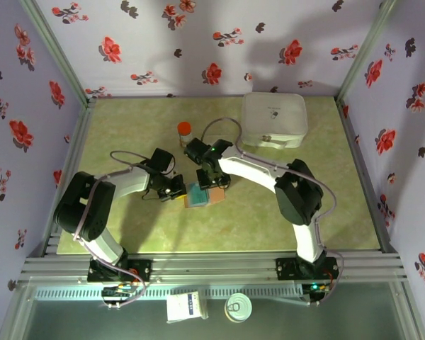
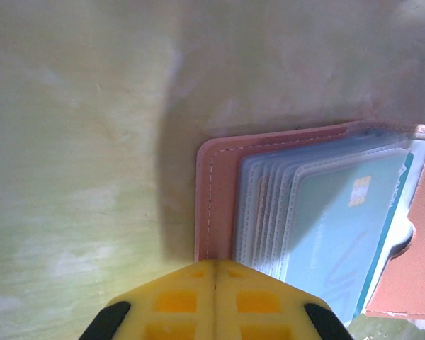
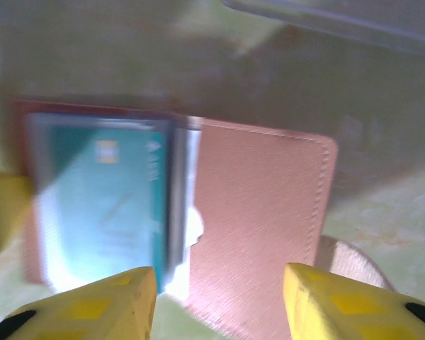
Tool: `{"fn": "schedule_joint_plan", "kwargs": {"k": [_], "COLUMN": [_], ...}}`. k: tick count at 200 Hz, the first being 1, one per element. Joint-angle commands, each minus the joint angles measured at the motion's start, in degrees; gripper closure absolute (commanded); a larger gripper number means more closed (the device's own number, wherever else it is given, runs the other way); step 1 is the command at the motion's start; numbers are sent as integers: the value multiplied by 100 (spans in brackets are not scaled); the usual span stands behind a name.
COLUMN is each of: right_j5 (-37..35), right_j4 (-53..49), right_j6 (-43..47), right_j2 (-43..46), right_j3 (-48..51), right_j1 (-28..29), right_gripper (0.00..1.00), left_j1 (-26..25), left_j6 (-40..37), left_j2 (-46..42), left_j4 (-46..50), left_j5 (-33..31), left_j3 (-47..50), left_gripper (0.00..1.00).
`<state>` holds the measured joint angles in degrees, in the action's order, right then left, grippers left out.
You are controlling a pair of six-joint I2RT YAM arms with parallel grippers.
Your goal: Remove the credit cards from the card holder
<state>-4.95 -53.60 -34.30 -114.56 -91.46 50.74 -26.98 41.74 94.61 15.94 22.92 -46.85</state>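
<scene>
The card holder (image 1: pixel 214 197) lies open in the middle of the green table, a brown wallet with clear sleeves. A teal credit card (image 2: pixel 340 227) with a gold chip sits in the top sleeve (image 3: pixel 99 198). My left gripper (image 2: pixel 216 273) is shut, and its yellow tips rest on the holder's brown stitched edge (image 2: pixel 219 198). In the top view it (image 1: pixel 177 190) stands at the holder's left side. My right gripper (image 3: pixel 219 297) is open and hovers over the brown flap (image 3: pixel 262 212), one finger near the teal card, the other past the flap's outer edge. It (image 1: pixel 214 180) is blurred by motion.
A white rounded-square case (image 1: pixel 274 120) stands at the back right. A small orange-capped bottle (image 1: pixel 185 129) stands behind the arms. Floral walls close in the table on three sides.
</scene>
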Motion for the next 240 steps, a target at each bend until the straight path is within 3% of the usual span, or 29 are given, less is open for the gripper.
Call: {"fn": "schedule_joint_plan", "kwargs": {"k": [1,56,117,179,240], "right_j5": [-298,-142,107,746,536], "right_j4": [-238,75,302,1213,1122], "right_j6": [-11,10,-182,-541,-701], "right_j2": [-95,-243,-391,-238,339], "right_j3": [157,653,1005,1754,1811], "right_j1": [-156,-385,-442,-567,-572], "right_gripper": [45,39,37,37,38], "left_j1": [44,44,46,53,68], "left_j6": [-186,-275,-338,-364,-386], "left_j2": [94,191,321,206,-44], "left_j4": [267,326,373,335,513], "left_j5": [-127,-169,-182,-235,-253], "left_j3": [-123,-210,-333,-398,-578], "left_gripper": [100,100,100,100,98]}}
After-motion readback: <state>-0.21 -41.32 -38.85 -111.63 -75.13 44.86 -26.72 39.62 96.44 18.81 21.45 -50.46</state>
